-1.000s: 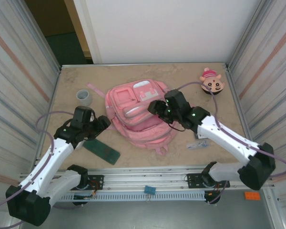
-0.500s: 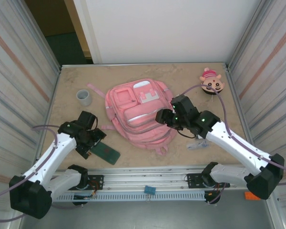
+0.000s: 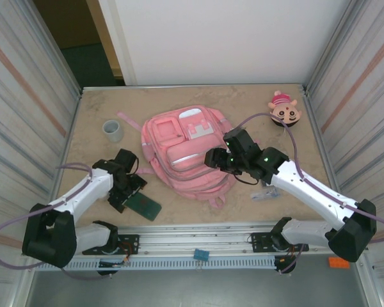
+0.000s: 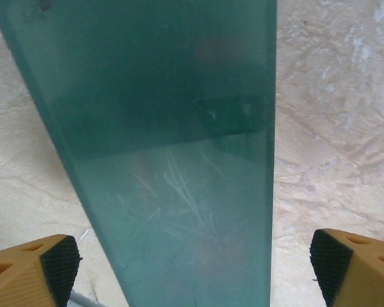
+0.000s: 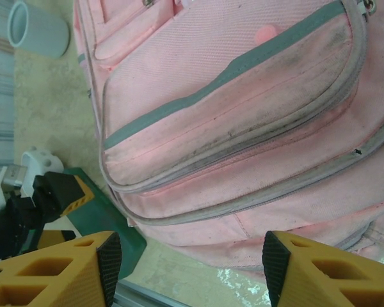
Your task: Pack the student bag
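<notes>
Beige table [image 3: 243, 102] | 1 student bag [image 3: 185, 150] | 1 green slab [image 3: 146, 206] | 1 cup [image 3: 112, 130] | 1 plush [image 3: 284, 110] | left jaws apart | right jaws apart

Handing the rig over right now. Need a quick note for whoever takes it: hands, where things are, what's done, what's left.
Left hand: open, low over the flat green pad, a finger on each side, not gripping.
Right hand: open, empty, above the front pocket of the student bag.
Bag: flat on the table, front up; the front pocket zip looks closed.
Loose: green pad left of the bag, grey cup far left, plush far right corner, small clear item by the right arm.
Done: nothing visibly packed.
Left: open the bag, load the items.
</notes>
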You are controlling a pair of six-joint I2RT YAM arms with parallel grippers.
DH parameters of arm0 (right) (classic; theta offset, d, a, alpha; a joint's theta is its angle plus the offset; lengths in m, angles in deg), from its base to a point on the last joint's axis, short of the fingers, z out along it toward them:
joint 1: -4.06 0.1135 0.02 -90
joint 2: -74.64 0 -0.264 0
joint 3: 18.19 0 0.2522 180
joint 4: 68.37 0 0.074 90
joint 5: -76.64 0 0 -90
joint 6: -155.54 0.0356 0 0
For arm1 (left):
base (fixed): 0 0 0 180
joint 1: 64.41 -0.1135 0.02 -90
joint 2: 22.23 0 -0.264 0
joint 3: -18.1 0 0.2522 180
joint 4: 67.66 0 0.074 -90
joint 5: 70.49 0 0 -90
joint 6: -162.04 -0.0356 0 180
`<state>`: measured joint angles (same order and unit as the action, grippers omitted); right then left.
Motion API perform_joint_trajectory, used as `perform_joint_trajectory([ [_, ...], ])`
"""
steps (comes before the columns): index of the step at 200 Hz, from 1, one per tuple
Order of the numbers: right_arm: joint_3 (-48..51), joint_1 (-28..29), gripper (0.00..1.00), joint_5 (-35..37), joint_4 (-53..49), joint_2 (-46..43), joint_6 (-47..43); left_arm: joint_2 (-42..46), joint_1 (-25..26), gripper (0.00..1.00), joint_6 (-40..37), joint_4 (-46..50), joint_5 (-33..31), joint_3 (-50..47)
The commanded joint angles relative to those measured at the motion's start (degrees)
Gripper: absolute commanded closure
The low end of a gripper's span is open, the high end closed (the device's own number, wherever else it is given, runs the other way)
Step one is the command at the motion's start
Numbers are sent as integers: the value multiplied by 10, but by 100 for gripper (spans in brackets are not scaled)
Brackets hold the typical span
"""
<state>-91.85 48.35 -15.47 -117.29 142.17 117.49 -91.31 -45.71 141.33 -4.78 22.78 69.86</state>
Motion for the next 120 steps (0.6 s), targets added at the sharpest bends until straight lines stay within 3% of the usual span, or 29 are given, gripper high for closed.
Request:
perform_joint_trajectory([
  [1,-15,3,39,22,-7,-7,-12,-15,-2,7,13,-21,-13,-11],
  [74,-12,2,38,42,-11,-21,-6,-50,-2,28,29,-62,-19,-25],
  [120,12,4,38,32,40,-28,-12,35,-1,41,107,-52,35,-25],
])
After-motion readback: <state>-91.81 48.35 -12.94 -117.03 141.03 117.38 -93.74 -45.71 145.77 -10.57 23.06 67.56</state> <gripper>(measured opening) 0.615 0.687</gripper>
